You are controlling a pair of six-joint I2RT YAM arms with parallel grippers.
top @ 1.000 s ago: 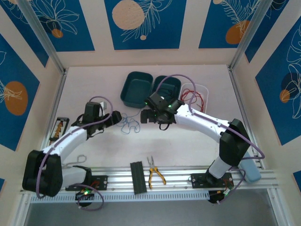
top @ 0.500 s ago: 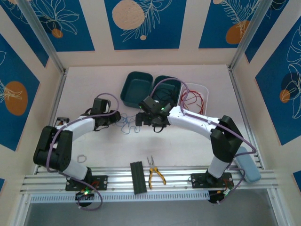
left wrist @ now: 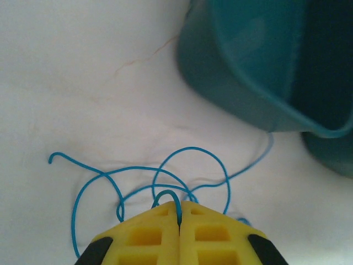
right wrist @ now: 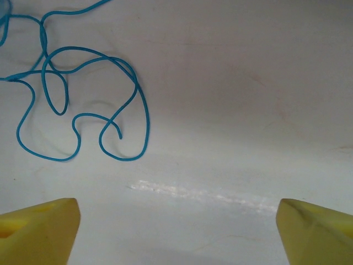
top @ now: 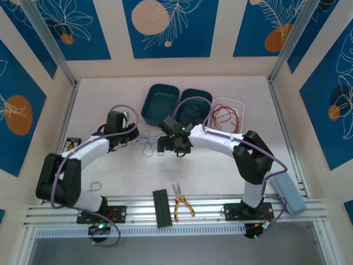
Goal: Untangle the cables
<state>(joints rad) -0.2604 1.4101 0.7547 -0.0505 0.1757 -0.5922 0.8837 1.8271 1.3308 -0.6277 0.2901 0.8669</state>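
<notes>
A thin blue cable (top: pixel 148 144) lies in loose tangled loops on the white table between my two grippers. In the left wrist view my left gripper (left wrist: pixel 180 205) is shut, its yellow jaws pinching one small loop of the blue cable (left wrist: pixel 190 149). From the top it sits at the tangle's left edge (top: pixel 132 135). My right gripper (top: pixel 165 144) hovers at the tangle's right edge. In its wrist view it stands open (right wrist: pixel 176 207) over bare table, with the blue cable (right wrist: pixel 83 49) ahead at upper left, apart from the fingers. A red cable (top: pixel 225 117) lies coiled in the clear tray.
Two teal bins (top: pixel 160 104) (top: pixel 205 98) and a clear tray (top: pixel 238 105) stand at the back. One teal bin (left wrist: pixel 242 83) is close ahead of the left gripper. Yellow-handled pliers (top: pixel 182 205) and a black block (top: pixel 161 208) lie on the front rail.
My left gripper has closed on a loop of the blue cable. The right arm has moved left, bringing its open gripper up to the tangle's right edge.
</notes>
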